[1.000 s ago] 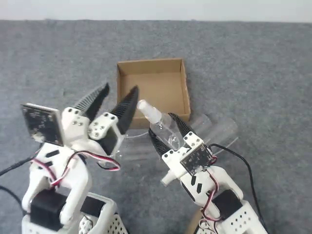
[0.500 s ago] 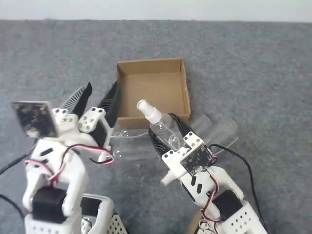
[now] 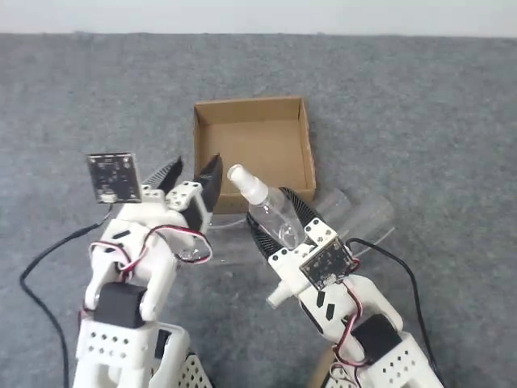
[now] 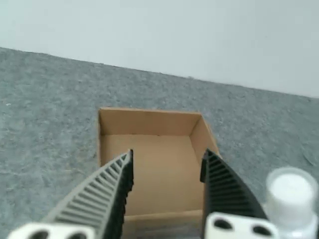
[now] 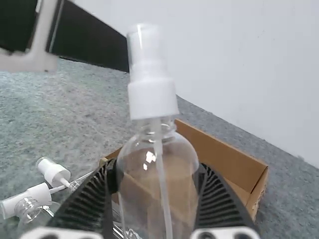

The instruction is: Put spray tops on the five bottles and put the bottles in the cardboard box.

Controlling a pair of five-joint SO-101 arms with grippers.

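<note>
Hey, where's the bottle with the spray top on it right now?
In the high view the bottle sits clamped in the right gripper, tilted toward the near wall of the cardboard box, with the left gripper open beside it.

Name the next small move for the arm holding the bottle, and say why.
Probably hold the right gripper still where it is: its bottle already wears a spray top, and the left gripper can come in to that top.
</note>
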